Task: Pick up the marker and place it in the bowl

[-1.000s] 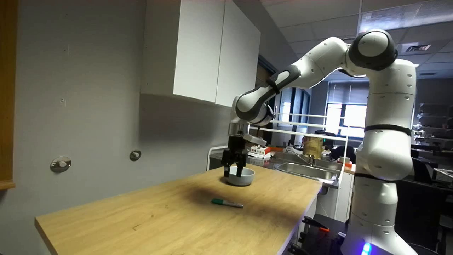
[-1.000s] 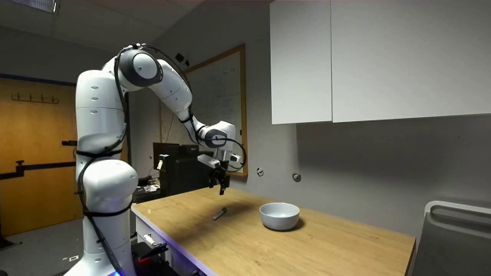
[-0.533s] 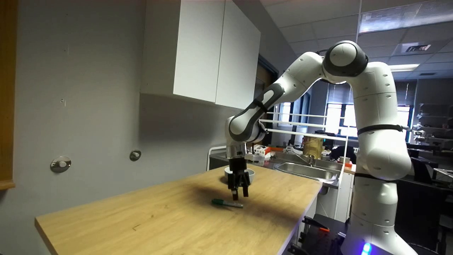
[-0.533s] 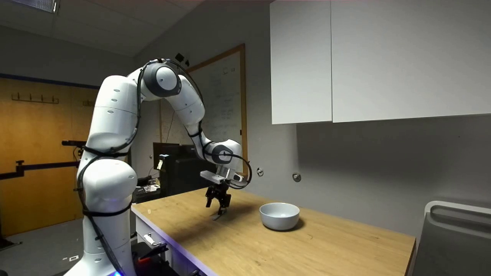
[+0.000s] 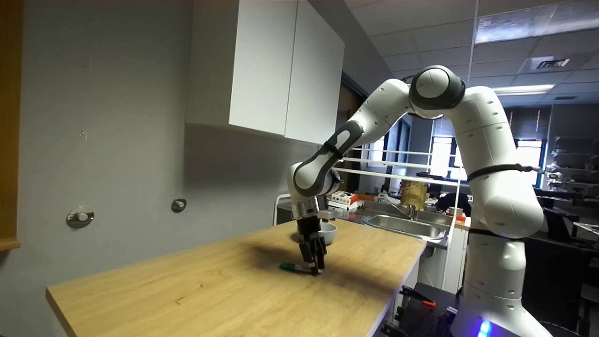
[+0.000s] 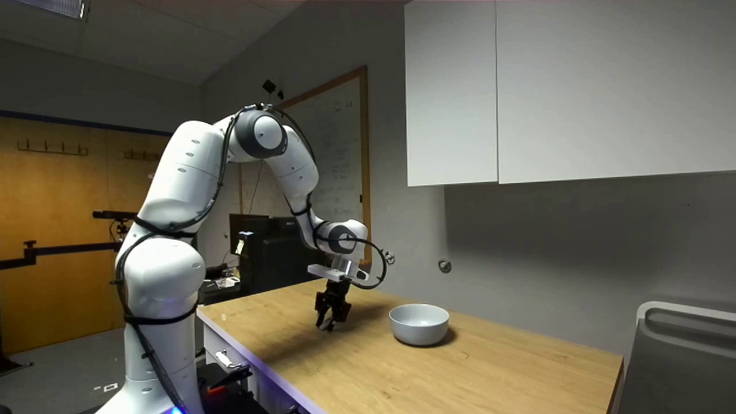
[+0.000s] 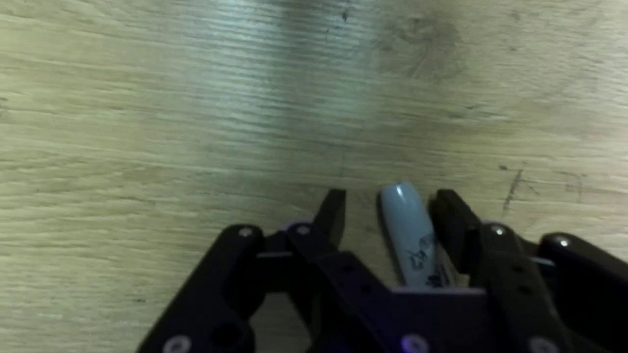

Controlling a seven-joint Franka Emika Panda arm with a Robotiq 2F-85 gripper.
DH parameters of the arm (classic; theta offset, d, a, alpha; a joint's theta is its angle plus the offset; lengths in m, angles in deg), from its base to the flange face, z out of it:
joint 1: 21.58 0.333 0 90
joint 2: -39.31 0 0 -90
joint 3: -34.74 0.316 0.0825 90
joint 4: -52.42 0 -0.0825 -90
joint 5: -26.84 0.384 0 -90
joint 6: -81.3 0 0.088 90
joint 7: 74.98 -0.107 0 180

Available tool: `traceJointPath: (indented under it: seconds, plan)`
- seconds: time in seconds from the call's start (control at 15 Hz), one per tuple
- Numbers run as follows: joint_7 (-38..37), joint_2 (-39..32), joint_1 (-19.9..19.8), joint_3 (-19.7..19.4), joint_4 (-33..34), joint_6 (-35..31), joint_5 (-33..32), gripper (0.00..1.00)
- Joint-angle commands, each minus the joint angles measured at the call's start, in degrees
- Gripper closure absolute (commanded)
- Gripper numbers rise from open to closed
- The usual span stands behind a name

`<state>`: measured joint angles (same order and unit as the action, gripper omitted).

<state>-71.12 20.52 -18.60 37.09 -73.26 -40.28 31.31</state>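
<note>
The gripper (image 7: 391,198) is low over the table (image 6: 489,374), its fingers apart on either side of the marker (image 7: 406,223), which lies just beside the wrist view's right-hand finger. In both exterior views, the bowl (image 6: 419,332) stands upright nearby.

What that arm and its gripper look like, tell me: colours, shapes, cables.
The arm is white and rounded, with dark grey joint rings, black straps, black cables and a blue light at its base. Past a silver collar, the gripper is black, with two jointed fingers and pale screw heads.
</note>
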Motion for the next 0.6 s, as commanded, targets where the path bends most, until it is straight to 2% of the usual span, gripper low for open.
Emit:
traceJointPath:
  seconds: [0.0, 0.2, 0.27, 0.53]
  plan:
    - [-1.3, -2.0, -0.2, -0.1, 4.4, 3.7, -1.4, 0.80]
    - [-1.8, -1.8, -0.2, -0.3, 5.6, 5.5, -1.6, 0.97]
    - [-1.9, -1.5, -0.1, -0.2, 5.8, 6.0, -1.7, 0.92]
    - [-2.2, 0.6, -0.2, -0.1, 6.4, 6.4, -0.6, 0.92]
